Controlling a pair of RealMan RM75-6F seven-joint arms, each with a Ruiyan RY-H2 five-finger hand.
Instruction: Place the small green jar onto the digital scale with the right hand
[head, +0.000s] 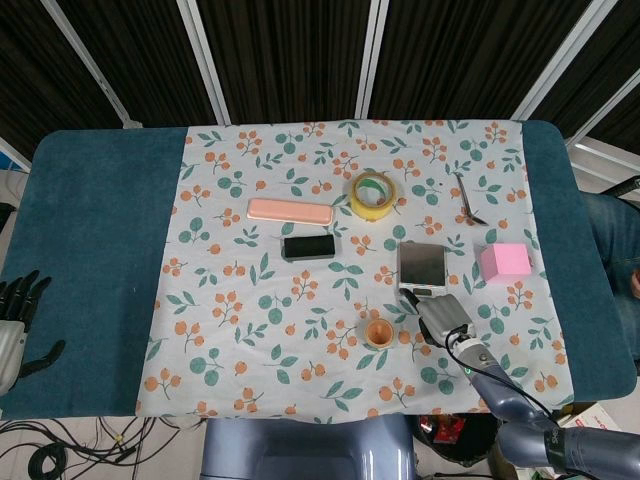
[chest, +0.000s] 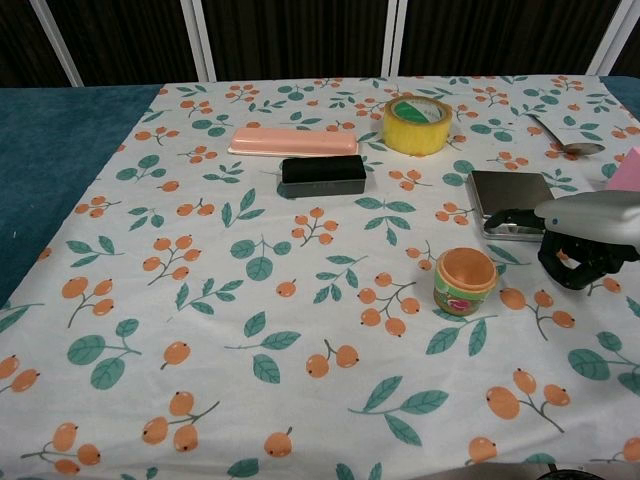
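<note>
The small green jar (head: 379, 331) (chest: 465, 281) with an orange rim stands upright on the floral cloth, near the front. The digital scale (head: 422, 265) (chest: 510, 192), a silver square platform, lies just behind and right of it with nothing on it. My right hand (head: 440, 318) (chest: 590, 240) is down to the right of the jar, apart from it, at the scale's near edge. It holds nothing, with dark fingers partly curled downward and the index finger reaching left. My left hand (head: 15, 320) hovers at the table's left edge with fingers spread and holds nothing.
A yellow tape roll (head: 373, 194) (chest: 416, 123), a pink case (head: 290, 211) (chest: 293, 141) and a black box (head: 309, 246) (chest: 322, 174) lie behind. A pink cube (head: 505, 261) sits right of the scale, with a spoon (head: 467, 198) (chest: 566, 137) at the back right.
</note>
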